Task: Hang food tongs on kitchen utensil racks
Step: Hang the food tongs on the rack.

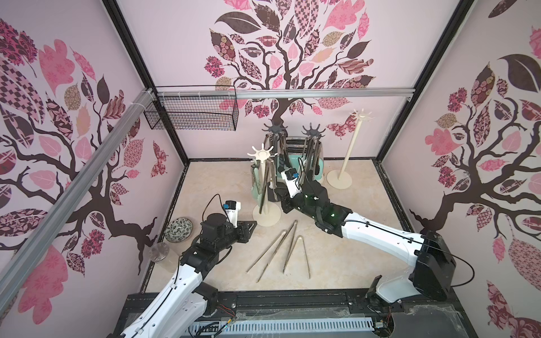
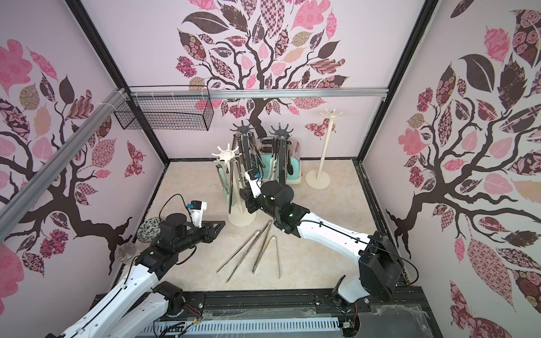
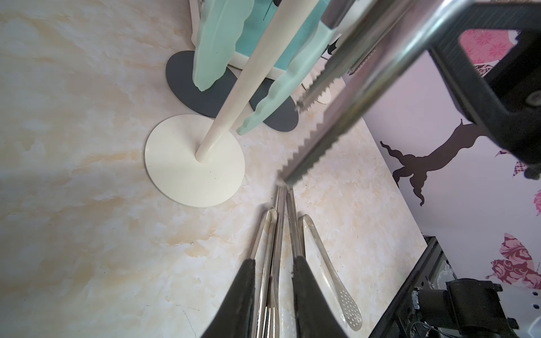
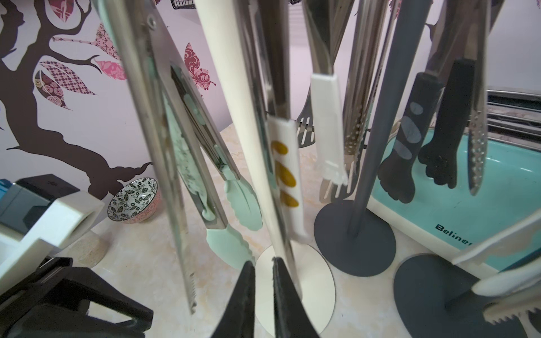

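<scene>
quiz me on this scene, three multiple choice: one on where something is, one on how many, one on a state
1. The bare cream rack stands
A. near side, left
B. far side, right
C. dead centre

2. Tongs lying flat on the table
A. one
B. three
C. six

3. The left gripper is
A. open, empty
B. shut on tongs
C. out of view

Key: B, it rises at the far right with nothing hanging from it; B, three steel V shapes lie side by side; A, its fingers stand apart and grip nothing.
</scene>
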`<state>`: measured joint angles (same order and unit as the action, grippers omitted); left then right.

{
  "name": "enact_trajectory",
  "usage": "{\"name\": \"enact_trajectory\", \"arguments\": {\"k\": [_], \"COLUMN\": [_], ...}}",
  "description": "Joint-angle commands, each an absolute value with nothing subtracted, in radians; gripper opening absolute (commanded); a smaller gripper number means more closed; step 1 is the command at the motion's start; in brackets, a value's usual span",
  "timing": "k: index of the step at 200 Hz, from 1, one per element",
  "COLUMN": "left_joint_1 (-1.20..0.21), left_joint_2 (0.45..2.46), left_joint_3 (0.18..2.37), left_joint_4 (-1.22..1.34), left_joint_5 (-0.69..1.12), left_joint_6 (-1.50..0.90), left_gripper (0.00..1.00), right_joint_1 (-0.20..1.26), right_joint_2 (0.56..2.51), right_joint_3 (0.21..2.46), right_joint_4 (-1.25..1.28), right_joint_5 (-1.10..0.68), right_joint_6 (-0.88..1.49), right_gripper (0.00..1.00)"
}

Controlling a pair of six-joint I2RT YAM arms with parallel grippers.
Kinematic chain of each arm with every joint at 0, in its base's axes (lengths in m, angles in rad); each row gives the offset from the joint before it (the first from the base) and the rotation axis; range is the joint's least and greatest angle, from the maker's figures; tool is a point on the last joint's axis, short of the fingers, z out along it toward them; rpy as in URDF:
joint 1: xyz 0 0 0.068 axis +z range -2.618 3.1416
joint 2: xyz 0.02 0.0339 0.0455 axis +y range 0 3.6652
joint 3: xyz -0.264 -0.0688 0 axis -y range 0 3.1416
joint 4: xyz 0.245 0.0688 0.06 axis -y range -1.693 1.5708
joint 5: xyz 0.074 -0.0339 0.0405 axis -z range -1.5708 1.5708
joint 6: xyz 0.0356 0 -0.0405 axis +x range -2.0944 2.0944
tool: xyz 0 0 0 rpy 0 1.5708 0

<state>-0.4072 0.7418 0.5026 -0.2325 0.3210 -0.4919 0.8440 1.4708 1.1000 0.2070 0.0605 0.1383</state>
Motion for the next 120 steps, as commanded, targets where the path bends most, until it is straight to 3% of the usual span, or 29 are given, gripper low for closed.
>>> {"name": "enact_trajectory", "arguments": {"k": [1, 120], "left_joint_1": [-0.405, -0.404], "left_joint_2": [0.729, 0.741], "left_joint_3": [0.493, 0.476], "left_joint_4": [-0.222, -0.206], "left_joint_5": [0.331, 0.327], "left_joint_6": [-0.477, -0.47], "left_gripper": [0.26, 0.26], "right_joint_1": [0.851, 0.84], "right_joint_2": [1.469, 1.37], "right_joint_3": [1.101, 0.952], "right_joint_4": [0.199, 0.198], "right_joint_5": [0.078, 0.17], "right_joint_6": [0.146, 0.152], "right_gripper": [0.17, 0.23]}}
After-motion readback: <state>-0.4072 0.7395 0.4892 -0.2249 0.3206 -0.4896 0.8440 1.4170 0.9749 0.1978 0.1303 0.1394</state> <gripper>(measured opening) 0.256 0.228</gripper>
